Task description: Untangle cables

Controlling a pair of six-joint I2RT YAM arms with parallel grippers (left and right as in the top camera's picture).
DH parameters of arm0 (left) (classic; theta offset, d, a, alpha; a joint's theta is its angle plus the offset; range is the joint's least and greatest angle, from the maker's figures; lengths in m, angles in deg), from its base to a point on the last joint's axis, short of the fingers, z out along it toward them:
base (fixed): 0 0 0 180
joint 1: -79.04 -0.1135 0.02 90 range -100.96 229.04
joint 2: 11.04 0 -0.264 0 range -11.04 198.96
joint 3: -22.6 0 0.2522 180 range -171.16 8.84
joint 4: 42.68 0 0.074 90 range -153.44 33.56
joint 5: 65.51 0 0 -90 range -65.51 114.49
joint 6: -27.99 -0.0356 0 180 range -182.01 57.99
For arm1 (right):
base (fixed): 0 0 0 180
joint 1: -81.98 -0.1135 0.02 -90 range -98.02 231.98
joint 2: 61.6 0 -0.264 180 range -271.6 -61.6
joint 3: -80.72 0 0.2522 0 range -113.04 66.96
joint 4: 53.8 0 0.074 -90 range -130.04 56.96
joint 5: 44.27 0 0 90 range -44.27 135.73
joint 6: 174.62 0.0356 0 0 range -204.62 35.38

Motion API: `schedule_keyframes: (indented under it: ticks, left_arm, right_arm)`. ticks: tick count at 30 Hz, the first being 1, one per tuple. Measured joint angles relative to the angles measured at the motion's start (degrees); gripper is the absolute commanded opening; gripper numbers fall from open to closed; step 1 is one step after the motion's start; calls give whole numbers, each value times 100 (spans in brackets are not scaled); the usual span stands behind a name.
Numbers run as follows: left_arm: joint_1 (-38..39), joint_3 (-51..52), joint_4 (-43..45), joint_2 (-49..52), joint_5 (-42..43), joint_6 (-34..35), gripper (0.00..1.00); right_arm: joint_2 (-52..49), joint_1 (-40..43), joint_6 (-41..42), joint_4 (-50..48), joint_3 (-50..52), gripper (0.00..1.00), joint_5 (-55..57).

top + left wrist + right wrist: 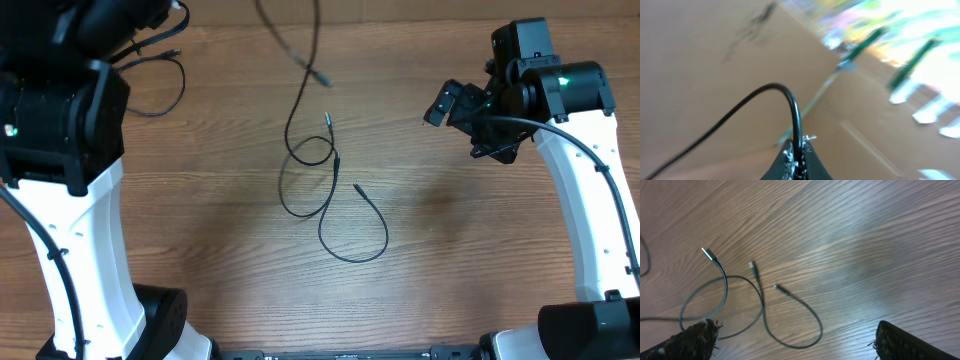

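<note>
Above table [450, 250]: left gripper [797, 161] high, pinching cable [740, 107]; right gripper [797, 340] spread.

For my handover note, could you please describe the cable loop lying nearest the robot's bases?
On the wooden table, thin black cables lie tangled at the centre. The loop is the curve of that tangle closest to the bases, ending in a free plug; unlike the loops beyond it, nothing crosses it.
</note>
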Motion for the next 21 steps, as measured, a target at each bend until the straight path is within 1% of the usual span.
schedule_keyframes:
  ticks: [3, 6, 9, 12, 14, 15, 16, 19, 21]
  left_arm:
    - [37, -2, 887, -11, 315, 595, 4]
    - [155, 2, 1641, -9, 466, 1019, 4]
    - [361, 7, 2411, -9, 520, 1285, 4]
    - [525, 7, 2660, -44, 516, 1384, 4]
    - [553, 0, 2396, -74, 509, 1377, 4]
    - [553, -15, 2052, -90, 481, 1325, 4]
    - [551, -28, 1694, -101, 420, 1241, 4]
    - [553, -33, 197, -122, -55, 960, 4]
    - [553, -11, -433, -85, -459, 852, 4]
  right_arm:
    - [0, 0, -44, 17, 0, 100, -138]
    - [0, 0, -66, 9, 2, 100, -232]
    - [0, 0, -153, 0, 2, 100, -348]
    - [0, 0, -455, -7, 2, 100, -564]
    - [0, 0, -597, -2, 2, 100, -688]
    - [0, 0, -649, 13, 2, 100, -741]
    - [0, 0, -699, 28, 2, 100, -824]
    - [0, 0, -1003, 48, 7, 100, -1274]
    - [0, -13, -1187, 57, 11, 100, -1541]
